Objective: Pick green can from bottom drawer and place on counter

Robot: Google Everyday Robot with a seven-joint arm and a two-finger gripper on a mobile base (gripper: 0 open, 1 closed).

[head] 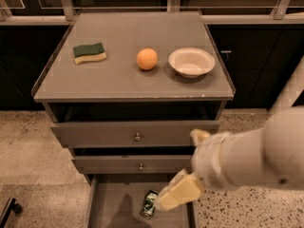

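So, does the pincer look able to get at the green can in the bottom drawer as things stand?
Probably yes. The bottom drawer stands pulled out, the green can lies uncovered on its floor, and the pincer hangs open close beside it, low at drawer level, with nothing between them.

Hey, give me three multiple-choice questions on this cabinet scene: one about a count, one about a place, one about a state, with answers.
1. How many things sit on the counter?
A. two
B. three
C. five

2. Where is the green can?
A. on the counter
B. in the bottom drawer
C. on the floor

3. The bottom drawer is:
A. pulled open
B. pushed shut
C. taken out

Answers:
1 B: only the sponge, orange and white bowl are there.
2 B: the can lies on the drawer floor, with the gripper just to its right.
3 A: its floor is exposed to view.
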